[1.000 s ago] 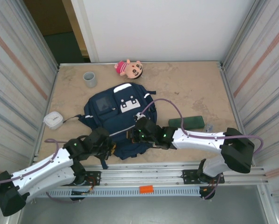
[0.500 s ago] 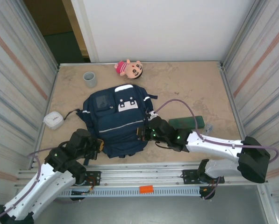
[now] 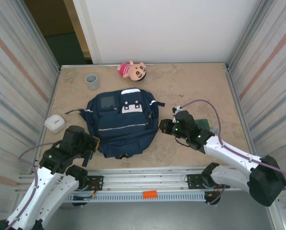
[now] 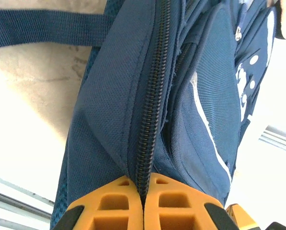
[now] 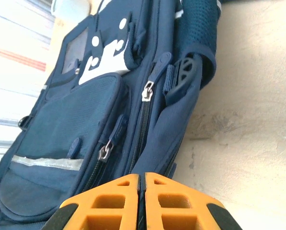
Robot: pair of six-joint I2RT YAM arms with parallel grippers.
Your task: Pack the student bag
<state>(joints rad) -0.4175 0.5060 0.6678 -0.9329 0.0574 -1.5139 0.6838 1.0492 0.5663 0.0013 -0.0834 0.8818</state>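
Beige, scuffed tabletop [image 3: 200,91], fenced by ribbed metal walls, holds the student bag [image 3: 121,125] lying flat near its middle. The bag is front side up, with its white buckle patch toward the far wall and a dark strap trailing off to the left.

The left gripper [image 3: 91,143] sits against the bag's near left corner. Its orange fingers are pressed together, and a closed zipper seam runs straight down to the line where they meet. I cannot tell whether any cloth is caught between them.

The right gripper [image 3: 162,127] is just beside the bag's right edge, also pressed together and pinching the bag's cloth.

Farther out, a green case [image 3: 203,124] lies under the right arm and a white box [image 3: 54,123] sits by the left wall. A grey cup [image 3: 92,81] and a pink doll [image 3: 132,70] stand near the far edge.
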